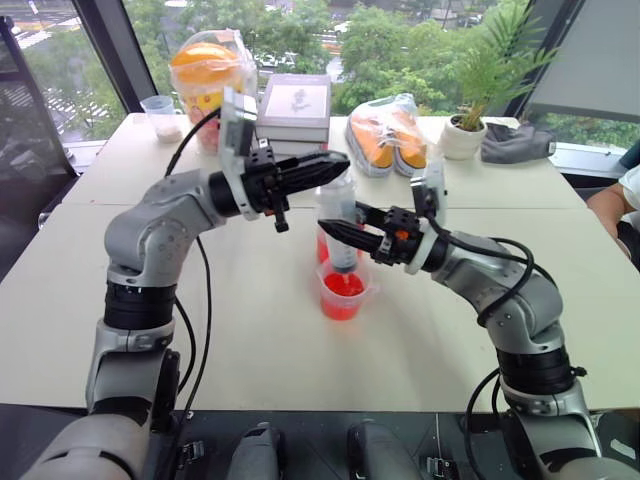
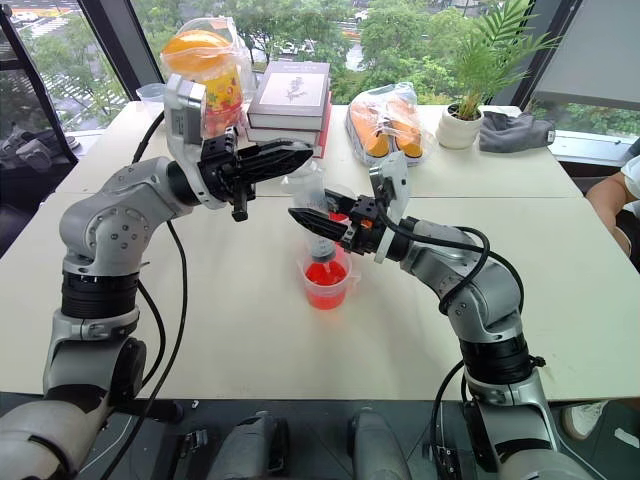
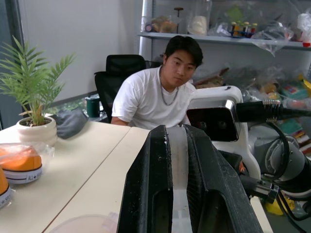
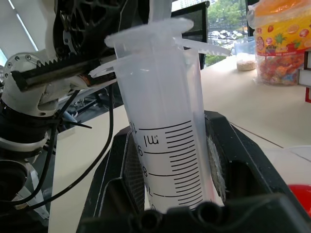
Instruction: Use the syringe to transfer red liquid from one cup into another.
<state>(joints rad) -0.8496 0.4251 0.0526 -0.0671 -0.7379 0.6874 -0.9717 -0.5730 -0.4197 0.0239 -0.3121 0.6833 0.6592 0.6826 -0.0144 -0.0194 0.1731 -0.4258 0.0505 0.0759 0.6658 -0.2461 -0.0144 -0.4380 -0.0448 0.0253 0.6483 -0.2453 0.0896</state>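
Two grips share the syringe point(image 4: 165, 141), upright over the shorter cup point(image 1: 343, 292): the right gripper point(image 1: 335, 233) has its fingers clamped on the barrel, the left gripper point(image 1: 335, 163) has its fingers closed on the plunger top. The plastic looks light, stiff and slick, best held mid-barrel. The taller cup point(image 1: 324, 243) stands just behind the syringe. Books point(image 1: 296, 106) and snack bags point(image 1: 385, 130) lie beyond on the worktop point(image 1: 250, 330), and a person point(image 3: 160, 92) sits past its edge.

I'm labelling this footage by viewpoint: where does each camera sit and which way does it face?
Left and right eye views: head, looking down over both arms at the syringe.
Left wrist view: along the shut left gripper, toward a seated person.
Right wrist view: along the right gripper, shut on the syringe.
Shared: the syringe.
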